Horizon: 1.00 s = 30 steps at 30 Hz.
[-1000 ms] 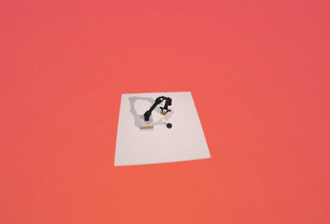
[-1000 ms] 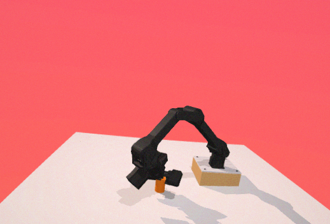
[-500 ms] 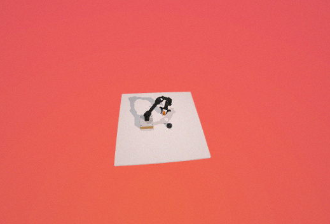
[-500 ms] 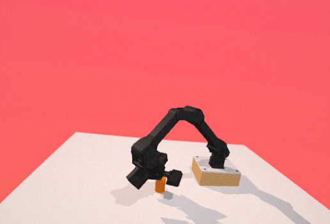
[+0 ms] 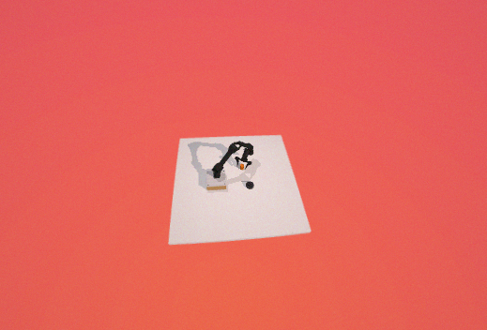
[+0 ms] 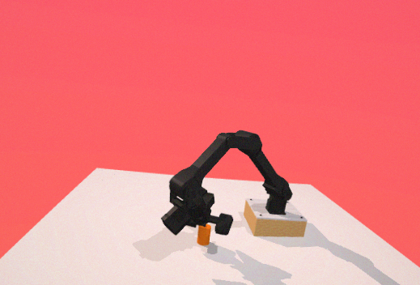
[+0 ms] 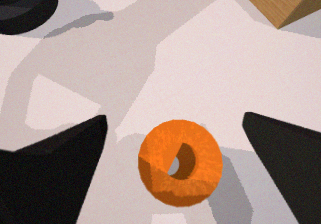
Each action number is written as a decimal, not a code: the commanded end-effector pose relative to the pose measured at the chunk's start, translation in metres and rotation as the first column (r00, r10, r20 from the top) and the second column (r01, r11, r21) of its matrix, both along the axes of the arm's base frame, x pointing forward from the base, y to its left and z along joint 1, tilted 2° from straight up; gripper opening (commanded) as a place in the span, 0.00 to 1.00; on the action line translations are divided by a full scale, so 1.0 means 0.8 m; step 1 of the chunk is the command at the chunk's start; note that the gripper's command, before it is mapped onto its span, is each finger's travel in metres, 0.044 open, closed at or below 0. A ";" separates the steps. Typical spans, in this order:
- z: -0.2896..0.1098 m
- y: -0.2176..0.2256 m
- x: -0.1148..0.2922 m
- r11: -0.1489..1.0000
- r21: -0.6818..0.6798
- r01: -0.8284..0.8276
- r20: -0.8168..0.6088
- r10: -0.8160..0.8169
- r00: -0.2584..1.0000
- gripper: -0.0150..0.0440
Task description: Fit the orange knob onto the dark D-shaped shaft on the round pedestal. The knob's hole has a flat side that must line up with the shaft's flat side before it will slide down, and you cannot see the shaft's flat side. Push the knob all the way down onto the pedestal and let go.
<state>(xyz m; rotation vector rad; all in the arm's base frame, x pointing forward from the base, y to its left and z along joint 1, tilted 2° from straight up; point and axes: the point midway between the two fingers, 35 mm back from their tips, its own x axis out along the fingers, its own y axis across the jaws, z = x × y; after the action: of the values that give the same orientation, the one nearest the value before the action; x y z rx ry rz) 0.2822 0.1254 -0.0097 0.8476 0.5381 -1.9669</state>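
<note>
The orange knob (image 5: 242,166) (image 6: 204,235) (image 7: 207,160) stands upright on the white table, with its hole facing up. In the wrist view the hole's flat side is on the left and runs on a slant. My gripper (image 5: 243,163) (image 6: 201,225) (image 7: 176,120) is open wide and empty above the knob, one finger on each side and neither touching it. The dark round pedestal (image 5: 250,185) (image 7: 24,22) stands apart from the knob, at the upper left of the wrist view. The arm hides it in the exterior view. The shaft's flat side cannot be made out.
The arm's base block (image 5: 216,187) (image 6: 279,228) (image 7: 282,12) is wooden with a pale top, and one corner shows at the wrist view's upper right. The white table (image 5: 237,220) (image 6: 83,210) carries the arm's shadows. Red floor surrounds it.
</note>
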 end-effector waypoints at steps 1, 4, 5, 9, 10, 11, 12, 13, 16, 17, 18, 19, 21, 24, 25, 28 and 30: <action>0.030 0.000 0.005 0.989 0.146 0.025 0.077 -0.036 0.996 1.00; 0.055 0.001 0.007 0.958 0.287 0.021 0.149 -0.066 0.987 1.00; 0.063 0.001 0.007 0.943 0.332 0.014 0.174 -0.076 0.982 1.00; 0.097 0.000 0.006 0.868 0.495 -0.045 0.280 -0.110 0.954 1.00; 0.106 0.000 0.006 0.846 0.530 -0.067 0.308 -0.118 0.944 1.00; 0.113 -0.001 0.005 0.826 0.557 -0.087 0.332 -0.124 0.935 1.00; 0.117 -0.001 0.005 0.814 0.572 -0.101 0.346 -0.128 0.929 1.00; 0.119 -0.001 0.005 0.810 0.577 -0.105 0.351 -0.129 0.928 1.00; 0.119 0.000 0.005 0.810 0.577 -0.105 0.351 -0.129 0.928 1.00; 0.119 0.000 0.006 0.810 0.577 -0.105 0.351 -0.129 0.927 1.00; 0.119 0.000 0.006 0.810 0.577 -0.105 0.351 -0.129 0.927 1.00; 0.119 0.000 0.006 0.810 0.577 -0.105 0.351 -0.129 0.927 1.00; 0.119 0.000 0.006 0.808 0.577 -0.118 0.351 -0.115 0.929 1.00; 0.119 0.000 0.006 0.762 0.578 -0.291 0.353 0.088 0.931 1.00; 0.119 0.000 0.006 0.730 0.579 -0.364 0.354 0.176 0.918 1.00; 0.119 0.000 0.006 0.595 0.579 -0.558 0.358 0.429 0.829 1.00; 0.119 0.001 0.006 0.477 0.578 -0.662 0.361 0.579 0.731 1.00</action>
<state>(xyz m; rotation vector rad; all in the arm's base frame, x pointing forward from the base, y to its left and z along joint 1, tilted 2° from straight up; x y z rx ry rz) 0.2867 0.1248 0.0851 1.2392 1.2009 -1.2443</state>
